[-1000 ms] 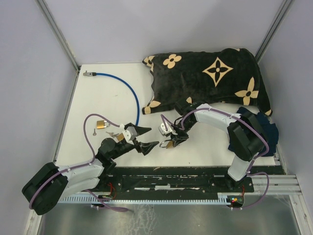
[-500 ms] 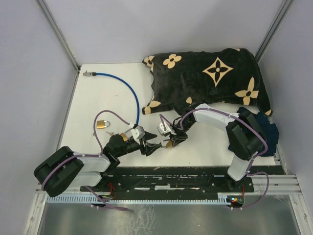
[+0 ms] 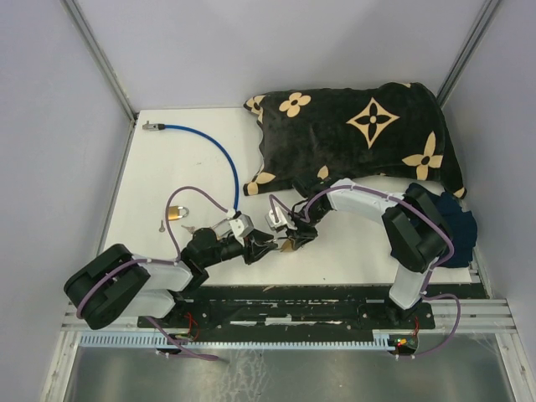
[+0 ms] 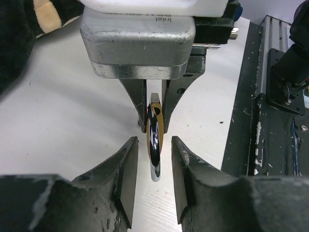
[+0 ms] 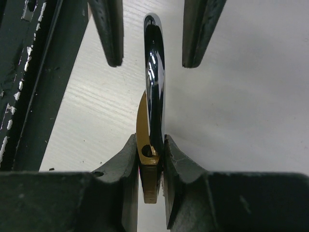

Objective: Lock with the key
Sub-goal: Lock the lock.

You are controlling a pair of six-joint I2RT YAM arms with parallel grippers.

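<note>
Top external view: the two arms meet low over the white table [image 3: 167, 167], near its front edge and a little left of centre, with their fingertips pointed at each other.

The right gripper [image 5: 149, 145] is clenched on a padlock [image 5: 150, 121]. Its two fingers press flat against either face of the brass body [image 5: 143, 125]. The left gripper [image 4: 153, 145] is partly open. Its fingers [image 4: 126, 164] stand one on each side of the padlock's shackle [image 5: 154, 63], with a narrow gap on both sides, so it touches nothing.

The padlock is held edge-on, just above the tabletop. Its chrome shackle juts out from the right gripper towards the left one, with the loop's tip between the left fingers. The brass shows a small round hole by the shackle's foot. I cannot tell whether the shackle is latched.

A black blanket [image 3: 360, 126] with cream flower shapes fills the far right of the table, and its near edge lies just behind the right arm. A dark blue cloth [image 3: 459, 222] sits at the right edge, partly behind that arm. A blue cable [image 3: 219, 155] curves from the far left corner towards the middle. Left of the grippers lies a second brass padlock [image 3: 173, 213], with a small key-like piece [image 3: 189, 228] just beside it.
</note>
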